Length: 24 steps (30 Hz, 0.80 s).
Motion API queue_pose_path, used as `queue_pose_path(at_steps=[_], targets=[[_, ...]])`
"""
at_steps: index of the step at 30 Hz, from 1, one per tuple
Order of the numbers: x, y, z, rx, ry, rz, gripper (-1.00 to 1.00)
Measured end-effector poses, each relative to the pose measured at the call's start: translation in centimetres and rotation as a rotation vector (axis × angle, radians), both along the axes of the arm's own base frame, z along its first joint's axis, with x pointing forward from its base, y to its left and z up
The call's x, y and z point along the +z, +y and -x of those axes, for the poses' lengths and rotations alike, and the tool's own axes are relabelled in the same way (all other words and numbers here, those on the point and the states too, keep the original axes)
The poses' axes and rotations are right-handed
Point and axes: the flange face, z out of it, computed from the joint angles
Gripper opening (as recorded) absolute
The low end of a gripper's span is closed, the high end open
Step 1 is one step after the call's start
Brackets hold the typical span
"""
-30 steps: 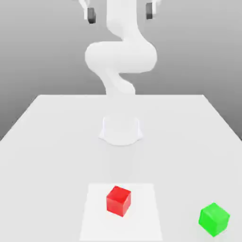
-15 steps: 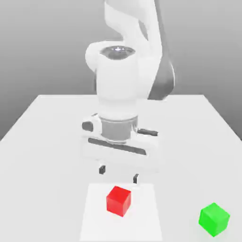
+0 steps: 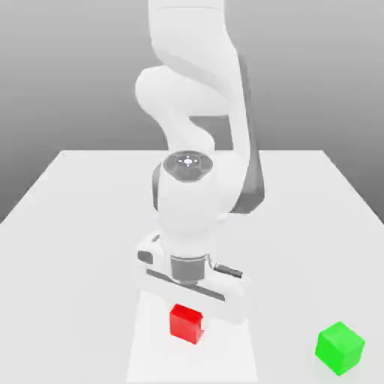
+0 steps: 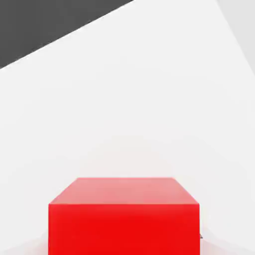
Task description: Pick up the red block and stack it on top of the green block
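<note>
White tabletop (image 3: pixel 67 262) beneath, red block (image 3: pixel 185 324) being pinched between the gripper's (image 3: pixel 187 319) fingers, green block (image 3: pixel 340 348) apart.

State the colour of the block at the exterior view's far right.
Green; best in the exterior view.

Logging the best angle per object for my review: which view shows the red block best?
The hand view: there the red block is large and close, its top and one side plain. The exterior view shows it smaller, under the gripper, which hides part of it, but does place it on the white patch.
</note>
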Motion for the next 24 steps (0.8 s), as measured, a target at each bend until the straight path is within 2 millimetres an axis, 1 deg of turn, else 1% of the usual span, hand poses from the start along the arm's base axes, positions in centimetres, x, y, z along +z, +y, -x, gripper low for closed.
queue_pose_path(at_steps=[4,6,11,13,15,16,17,20,21,24], targets=[[3.9,0.1,0.0,0.005,0.0,0.0,-1.0],[4.9,3.3,-1.1,0.139,0.002,0.003,-1.0],[6.4,12.6,-4.1,0.533,0.006,0.008,-1.0],[7.0,16.7,-4.7,0.694,0.006,0.007,-1.0],[7.8,21.1,-4.8,0.856,0.004,0.003,-1.0],[7.7,22.8,-4.8,0.916,0.003,0.001,-1.0],[7.0,23.6,-4.8,0.946,0.002,0.0,-1.0],[3.3,24.4,-4.8,0.972,0.0,0.0,-1.0],[2.4,24.5,-4.7,0.975,0.001,0.0,1.0],[2.4,24.5,-4.7,0.975,0.001,0.0,1.0]])
